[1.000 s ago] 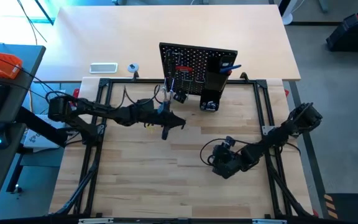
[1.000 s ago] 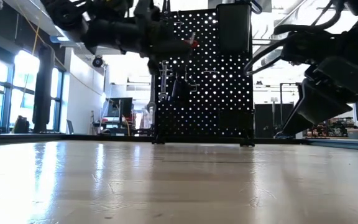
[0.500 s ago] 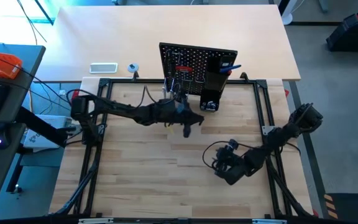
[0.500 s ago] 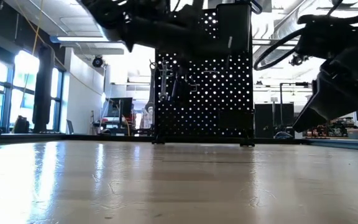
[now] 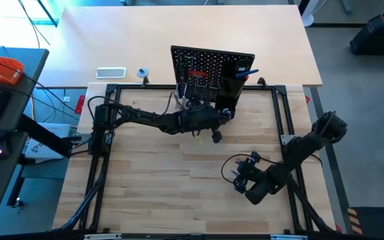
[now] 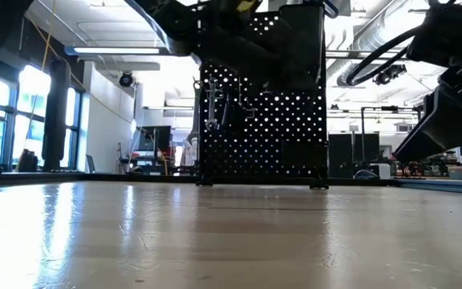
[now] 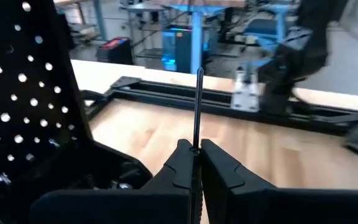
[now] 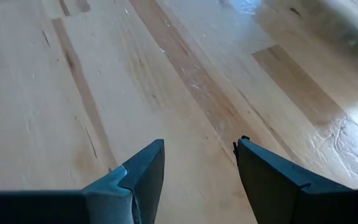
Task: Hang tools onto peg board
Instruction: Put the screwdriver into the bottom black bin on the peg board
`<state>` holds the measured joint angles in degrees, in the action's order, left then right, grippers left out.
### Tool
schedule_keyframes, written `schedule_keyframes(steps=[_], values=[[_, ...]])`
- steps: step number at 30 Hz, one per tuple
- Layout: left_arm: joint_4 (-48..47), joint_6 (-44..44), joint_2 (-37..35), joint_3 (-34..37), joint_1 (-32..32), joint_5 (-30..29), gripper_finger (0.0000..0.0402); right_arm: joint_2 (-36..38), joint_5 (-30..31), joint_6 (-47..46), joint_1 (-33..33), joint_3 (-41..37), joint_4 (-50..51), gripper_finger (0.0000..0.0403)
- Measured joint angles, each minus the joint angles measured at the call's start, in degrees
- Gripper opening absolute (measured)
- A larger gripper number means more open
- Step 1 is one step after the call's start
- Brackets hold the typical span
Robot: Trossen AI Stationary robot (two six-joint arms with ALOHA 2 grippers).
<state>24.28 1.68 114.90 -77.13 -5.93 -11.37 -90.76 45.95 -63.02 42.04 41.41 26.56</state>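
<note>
1. A thin dark metal rod (image 7: 197, 106), seemingly the shaft of one of the tools, is sticking straight out from between the fingers of the left gripper (image 7: 196, 149), which is clamping tight on it; its handle is hidden.
2. The left gripper (image 5: 215, 135) is hovering just in front of the upright black perforated peg board (image 5: 209, 63), near the tall black box holder (image 5: 231, 93) on the board's right part.
3. Several tools are hanging on the board's left part: a red-handled one (image 5: 197, 73) is showing from above, and a silver wrench (image 6: 211, 104) is dangling in the low view.
4. The right gripper (image 8: 197, 162) is waiting with fingers spread and empty over the light wooden table (image 8: 73, 93), well apart from the board.
</note>
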Motion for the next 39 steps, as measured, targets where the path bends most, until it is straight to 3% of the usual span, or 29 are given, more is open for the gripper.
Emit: schedule_keyframes(steps=[9, 14, 27, 39], values=[[-9.02, -2.59, 4.91, -7.95, -1.63, -5.87, 0.0003, 0.00, 1.09, -0.07, 0.50, 0.00, 0.18, 0.0195], [-9.74, -2.16, 4.82, -8.23, -3.02, -7.47, 0.0003, 0.00, 1.22, -0.02, 0.50, 0.00, 0.09, 0.0195], [-10.27, -0.64, 4.60, -8.45, -6.46, -3.18, 0.0003, 0.00, 2.44, 0.26, 0.50, 0.00, -0.74, 0.0195], [-14.21, 0.21, 5.03, -7.98, -6.59, -3.90, 0.0003, 0.00, 3.24, 0.26, 0.50, 0.00, -1.58, 0.0195]])
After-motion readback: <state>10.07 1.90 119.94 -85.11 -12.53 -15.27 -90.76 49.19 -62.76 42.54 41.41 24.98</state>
